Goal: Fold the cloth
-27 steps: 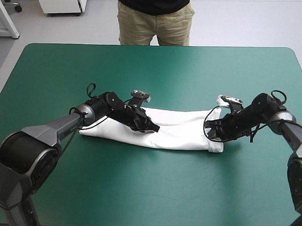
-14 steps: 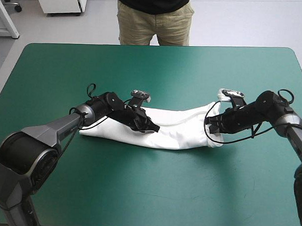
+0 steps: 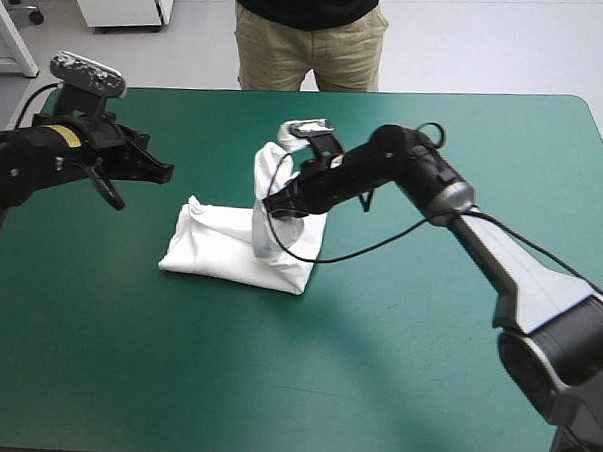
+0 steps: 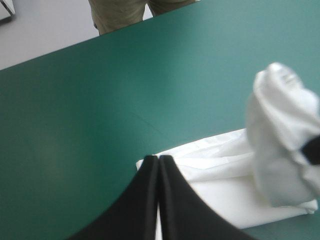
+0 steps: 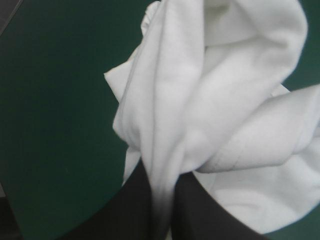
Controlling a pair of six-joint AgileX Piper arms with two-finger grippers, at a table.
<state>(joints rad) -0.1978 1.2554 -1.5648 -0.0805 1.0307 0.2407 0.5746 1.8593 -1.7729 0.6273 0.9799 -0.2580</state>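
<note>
The near half of the table [image 3: 304, 386] shows only its teal-green cover. Past that, left of the table's middle, lies the T-shirt [image 3: 215, 247], a long white folded bundle. One end lies flat on the cover, and its near edge runs almost straight to a corner on the right. The flat part's left end is slightly bunched.

The other end of the T-shirt is off the table. It stands as a wrinkled, draped column over the right end of the lying part, doubled back above it, with its top toward the table's far side. The right gripper [image 3: 274, 207] pinches this raised cloth partway up, its arm reaching in from the right across the table's middle. In the right wrist view the right gripper [image 5: 161, 175] has its black fingers [image 5: 135, 215] all but pressed together with a strip of white cloth between them. The T-shirt [image 5: 215, 100] hangs ahead in thick folds.

Farther left and a little farther back, the left gripper [image 3: 162, 170] hangs above the table near its left edge. It is well apart from the T-shirt and points toward it. In the left wrist view the left gripper [image 4: 158, 159] has its fingers [image 4: 135, 205] pressed together in a pointed arch with nothing between them. The T-shirt [image 4: 225, 190] lies ahead of it on the cover, with the raised fold beyond. Bare cover runs from there to the table's far edge.
</note>
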